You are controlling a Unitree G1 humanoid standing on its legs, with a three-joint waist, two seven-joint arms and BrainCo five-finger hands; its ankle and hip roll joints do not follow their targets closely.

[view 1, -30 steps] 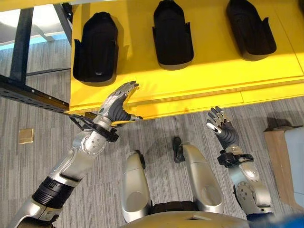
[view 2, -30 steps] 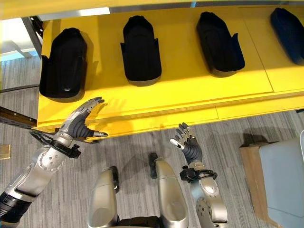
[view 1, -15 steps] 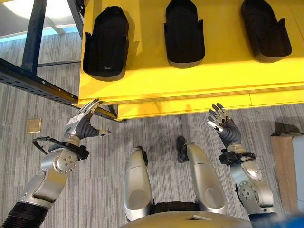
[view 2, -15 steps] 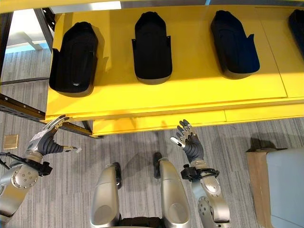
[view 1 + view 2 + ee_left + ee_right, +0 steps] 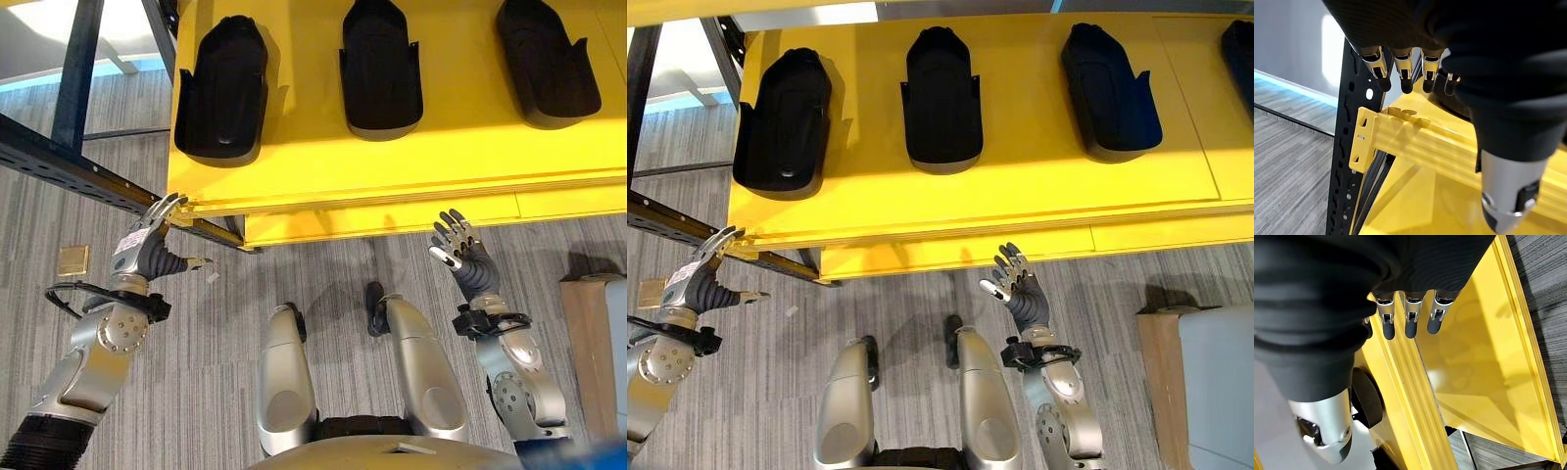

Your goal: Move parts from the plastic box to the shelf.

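The left hand (image 5: 147,250) is hanging empty, fingers spread wide, beside the yellow shelf (image 5: 392,157). The right hand (image 5: 460,259) is doing likewise below the shelf's front edge.

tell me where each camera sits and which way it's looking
Left eye view, right eye view: head, looking down on the yellow shelf with black moulded parts; both open hands, left hand, right hand, show.
Left wrist view: along the left hand at the shelf's corner and black perforated upright.
Right wrist view: along the right hand at the shelf's front edge.
All share the shelf.
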